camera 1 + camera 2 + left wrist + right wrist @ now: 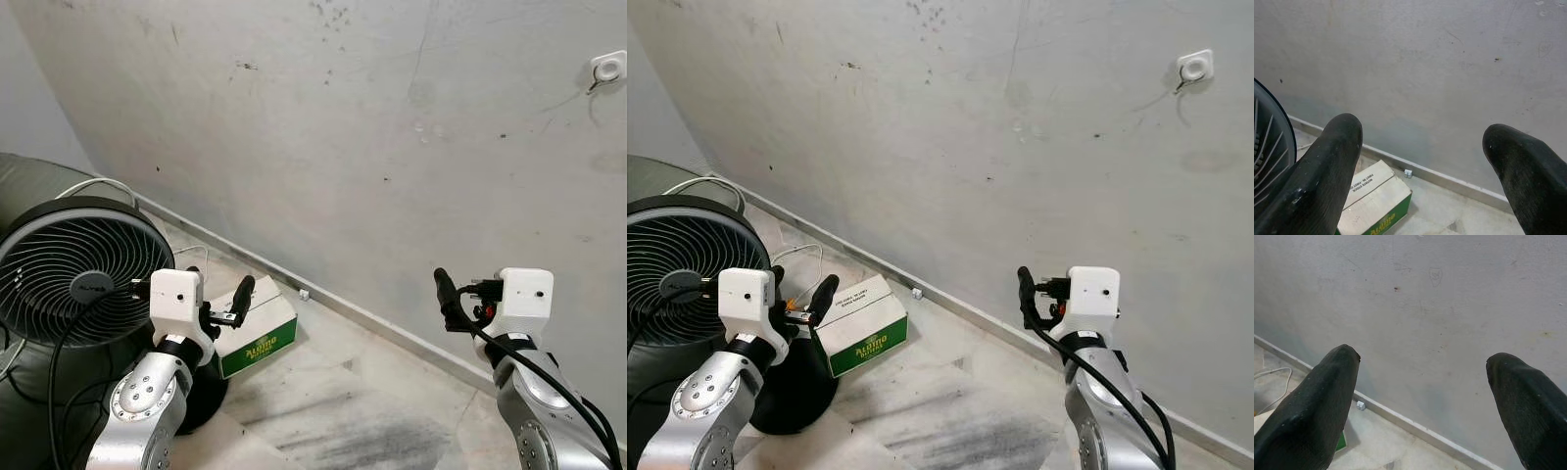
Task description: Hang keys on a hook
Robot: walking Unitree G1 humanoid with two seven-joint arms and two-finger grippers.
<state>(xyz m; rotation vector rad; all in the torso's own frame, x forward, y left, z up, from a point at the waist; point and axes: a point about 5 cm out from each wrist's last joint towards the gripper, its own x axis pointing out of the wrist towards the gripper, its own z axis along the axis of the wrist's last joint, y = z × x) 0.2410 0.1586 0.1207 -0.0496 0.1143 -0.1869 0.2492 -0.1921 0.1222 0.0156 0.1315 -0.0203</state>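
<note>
Fan [73,269] at nine o'clock in the head views, round black grille facing up and out, standing on a dark base on the floor, with a white cable [798,257] trailing behind it toward the wall. Left gripper [227,304] raised at about seven o'clock, just in front of the fan; the left wrist view shows its two black fingers [1327,171] spread wide apart with nothing between them. Cardboard box [257,331], white top with green printed side, lies on the floor right beyond that gripper, near the skirting. Small white block [304,294] sits on the floor at the foot of the wall, just past the box. Grey wall [392,137] runs across the whole scene, scuffed and spotted. Right gripper [446,294] held up at about four o'clock, facing the wall; the right wrist view shows its fingers [1312,406] likewise wide apart and holding nothing. Hook [607,69], a white wall-mounted fitting, sits high at two o'clock, well apart from both grippers. Keys cannot be made out anywhere.
</note>
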